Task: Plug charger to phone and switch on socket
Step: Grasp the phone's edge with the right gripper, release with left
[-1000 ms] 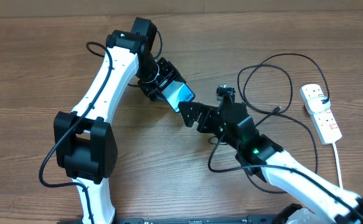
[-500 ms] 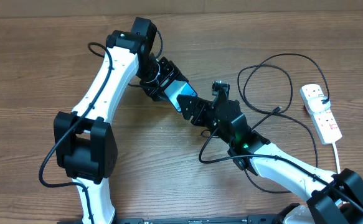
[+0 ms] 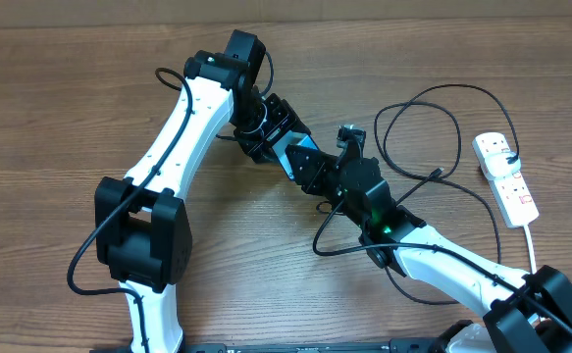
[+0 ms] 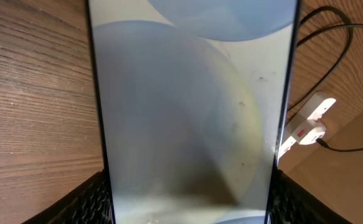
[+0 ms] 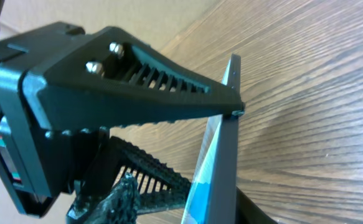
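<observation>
L gripper (image 3: 284, 140) is clamped across the phone (image 3: 296, 150), fingers (image 4: 97, 200) on both long edges. The phone is held up off the table (image 3: 50, 118), near the middle. R gripper (image 3: 315, 174) is right at the phone's free end. Its jaws are partly open and closing around the phone's edge, not gripping yet.

Risks:
- If L lets go before R has a firm hold, the phone drops.
- If both pull at an angle, it could twist out of a grip.
- R's fingers may cover the end the plug needs.
- The cable (image 3: 459, 127) tip (image 3: 442, 174) lies loose on the table, well apart, w/ nothing holding it.
- The power strip (image 3: 506, 176) is at the far right edge.

Phone's long axis runs diagonally, upper left to lower right from overhead. The free end points at R gripper, screen roughly up.
</observation>
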### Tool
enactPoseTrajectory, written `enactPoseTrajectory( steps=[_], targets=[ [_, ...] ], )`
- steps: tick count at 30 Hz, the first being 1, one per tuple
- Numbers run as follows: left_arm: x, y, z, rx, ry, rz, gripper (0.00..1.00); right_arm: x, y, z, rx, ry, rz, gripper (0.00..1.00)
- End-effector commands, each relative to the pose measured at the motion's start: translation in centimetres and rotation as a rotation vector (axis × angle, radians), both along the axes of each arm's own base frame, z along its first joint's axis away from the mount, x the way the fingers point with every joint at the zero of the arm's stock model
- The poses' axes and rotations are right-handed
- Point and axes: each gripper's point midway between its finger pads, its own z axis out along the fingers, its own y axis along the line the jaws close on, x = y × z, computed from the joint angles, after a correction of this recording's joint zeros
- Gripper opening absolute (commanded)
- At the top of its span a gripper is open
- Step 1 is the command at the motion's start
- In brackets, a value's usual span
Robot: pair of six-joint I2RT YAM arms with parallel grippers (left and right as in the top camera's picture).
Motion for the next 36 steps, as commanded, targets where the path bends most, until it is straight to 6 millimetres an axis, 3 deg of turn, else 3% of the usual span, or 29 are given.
enactPoseTrajectory(
  steps=[1,9,23,30,36],
  targets=[
    [0.2,-0.8,1.1,-0.025,-0.015,0.001,0.55,0.5,0.2,1.0,0.011,-0.026,-0.014,0.35],
    [0.0,-1.1,1.1,-0.024,-0.016,-0.006,0.55,0.2,0.0,0.0,-0.016,0.009,-0.014,0.22],
    [0.2,-0.2,0.6,0.031,-0.033,-0.011,0.58,0.1,-0.1,-0.4,-0.026,0.024,-0.013,0.12],
    [0.4,0.2,0.3,0.062,-0.053,-0.018,0.69,0.0,-0.1,-0.5,-0.028,0.029,-0.009,0.07],
    [1.5,1.8,0.3,0.068,-0.099,-0.036,0.76,-0.3,-0.7,-1.9,-0.073,0.072,-0.024,0.04]
  ],
)
